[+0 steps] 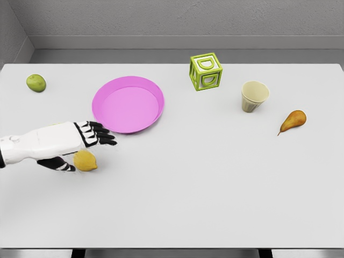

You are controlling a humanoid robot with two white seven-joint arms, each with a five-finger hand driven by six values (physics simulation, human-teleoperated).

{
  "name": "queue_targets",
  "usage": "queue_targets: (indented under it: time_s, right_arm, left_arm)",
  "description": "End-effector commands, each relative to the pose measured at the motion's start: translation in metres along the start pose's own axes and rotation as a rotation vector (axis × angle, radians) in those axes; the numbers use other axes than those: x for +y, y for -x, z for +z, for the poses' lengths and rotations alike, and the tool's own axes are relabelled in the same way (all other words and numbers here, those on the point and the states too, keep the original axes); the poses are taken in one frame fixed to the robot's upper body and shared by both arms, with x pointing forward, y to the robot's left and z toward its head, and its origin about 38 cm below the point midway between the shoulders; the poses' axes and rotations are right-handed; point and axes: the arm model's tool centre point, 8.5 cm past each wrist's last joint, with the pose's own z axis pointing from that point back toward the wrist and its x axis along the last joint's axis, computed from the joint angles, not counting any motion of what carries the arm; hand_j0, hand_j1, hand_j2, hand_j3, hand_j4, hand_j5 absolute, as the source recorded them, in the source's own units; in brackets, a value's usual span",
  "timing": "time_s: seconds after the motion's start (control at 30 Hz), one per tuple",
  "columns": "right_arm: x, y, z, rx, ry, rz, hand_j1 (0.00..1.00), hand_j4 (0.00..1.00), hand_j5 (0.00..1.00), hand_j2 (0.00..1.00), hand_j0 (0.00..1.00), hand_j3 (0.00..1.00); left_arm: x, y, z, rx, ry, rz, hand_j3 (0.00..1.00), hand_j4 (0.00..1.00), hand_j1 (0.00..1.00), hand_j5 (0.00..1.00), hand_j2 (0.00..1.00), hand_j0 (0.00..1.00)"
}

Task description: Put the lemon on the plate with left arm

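Note:
A yellow lemon [86,160] lies on the white table, in front of and left of the pink plate [128,104]. My left hand [88,151] reaches in from the left edge and hovers just over the lemon. Its black fingers [101,135] are stretched out straight towards the plate's near rim, and the thumb sits low at the lemon's left side. The fingers are not wrapped around the lemon. The plate holds nothing. My right arm is out of view.
A green lime [36,83] sits at the far left. A green letter block [206,71] stands behind and right of the plate, with a beige cup [254,95] and a brown pear [293,121] further right.

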Motion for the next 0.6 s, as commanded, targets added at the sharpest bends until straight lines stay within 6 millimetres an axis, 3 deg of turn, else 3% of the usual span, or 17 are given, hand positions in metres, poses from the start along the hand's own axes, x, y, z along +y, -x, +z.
queue_targets:
  time_s: [0.0,0.4,0.57]
  right_arm:
    - [0.0,0.0,0.0,0.0,0.0,0.0,1.0,1.0,1.0,1.0,1.0,1.0]
    - [0.0,0.0,0.0,0.0,0.0,0.0,1.0,1.0,1.0,1.0,1.0,1.0]
    - [0.0,0.0,0.0,0.0,0.0,0.0,1.0,1.0,1.0,1.0,1.0,1.0]
  left_arm:
    - [0.009,0.005,0.006,0.037,-0.007,-0.046,1.0,1.0,1.0,1.0,1.0,1.0]
    - [-0.024,0.004,0.003,0.072,0.137,-0.1,1.0,1.0,1.0,1.0,1.0,1.0]
    - [-0.023,0.004,0.002,0.071,0.13,-0.099,1.0,1.0,1.0,1.0,1.0,1.0]
